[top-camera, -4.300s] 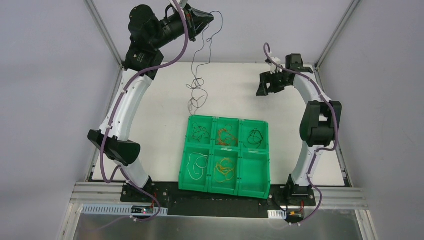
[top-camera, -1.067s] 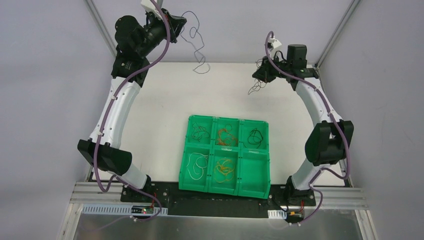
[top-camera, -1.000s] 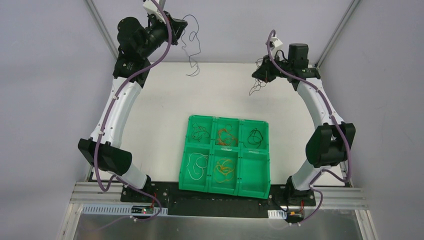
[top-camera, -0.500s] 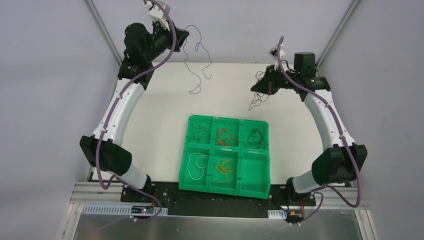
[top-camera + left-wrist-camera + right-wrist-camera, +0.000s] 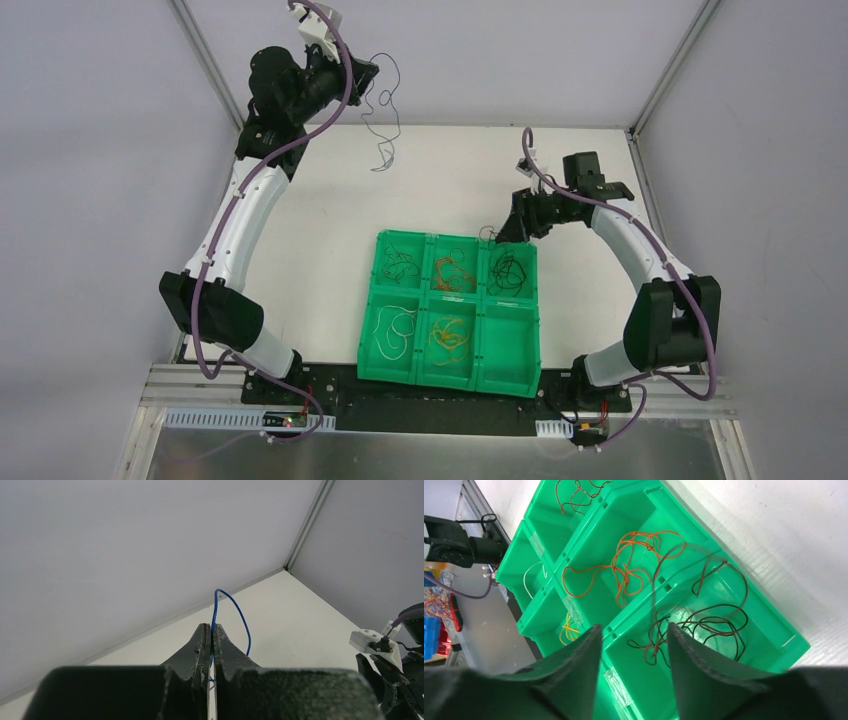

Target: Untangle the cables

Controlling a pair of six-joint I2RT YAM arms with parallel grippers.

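Cables are mostly sitting sorted in the green tray point(image 5: 508, 350) on the bench point(image 5: 320, 240), one colour per bin as far as I can see. The far row has a dark tangle point(image 5: 400, 265) on the left, an orange bunch point(image 5: 629, 565) in the middle and black loops point(image 5: 510, 272) on the right. In the near row there's a white one point(image 5: 395, 325) on the left and a yellowish bunch point(image 5: 448, 335) in the middle.

One thin blue cable point(image 5: 215, 607) is up in the air. The left fingers point(image 5: 200, 640) are pressed together on it, with only a sliver of gap between them. The left arm is raised high over the far side of the bench, a little left of the middle. From the top camera the wire dangles in loose curls below it, well apart from the tray, and I can't tell if its tip touches the bench.

The right fingers point(image 5: 579, 655) are about half open with nothing clamped between them. They hover just over the far-right bin, with the black loops lying in it below. One dark strand arches up across the divider toward the orange bin.
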